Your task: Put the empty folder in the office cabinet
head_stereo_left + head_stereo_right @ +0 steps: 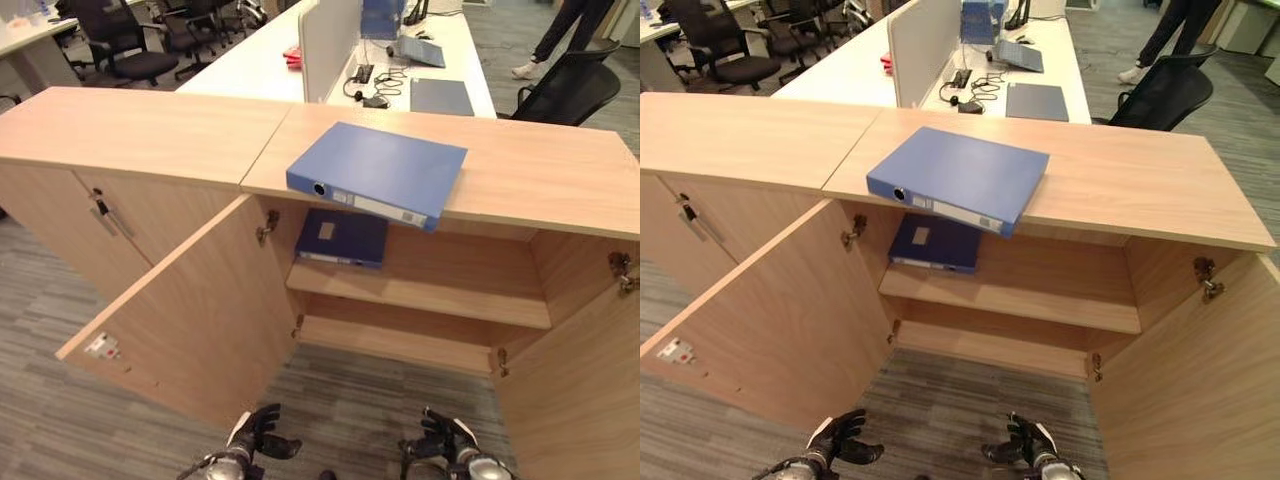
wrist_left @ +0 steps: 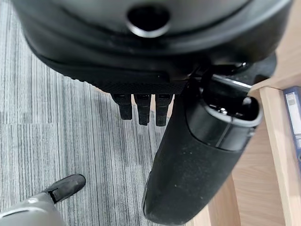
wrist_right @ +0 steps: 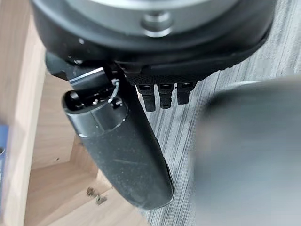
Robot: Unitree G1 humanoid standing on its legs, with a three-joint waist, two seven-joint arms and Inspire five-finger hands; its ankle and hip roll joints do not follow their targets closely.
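Note:
A blue ring-binder folder [image 1: 378, 172] lies flat on the wooden cabinet top [image 1: 540, 170], one corner jutting over the front edge. Below it the cabinet stands with both doors swung wide. A darker blue folder [image 1: 342, 237] rests on the upper shelf [image 1: 430, 290] at its left end; the lower shelf [image 1: 400, 345] is bare. My left hand [image 1: 255, 440] and right hand [image 1: 445, 440] hang low over the carpet in front of the cabinet, both open and holding nothing. The left thumb [image 2: 197, 160] and right thumb [image 3: 122, 155] stick out straight in the wrist views.
The left door [image 1: 190, 310] angles out toward me, and the right door [image 1: 580, 380] stands at the right edge. A closed cabinet [image 1: 110, 215] adjoins on the left. Behind are white desks [image 1: 260, 60], office chairs [image 1: 570, 90] and a person's legs [image 1: 560, 35].

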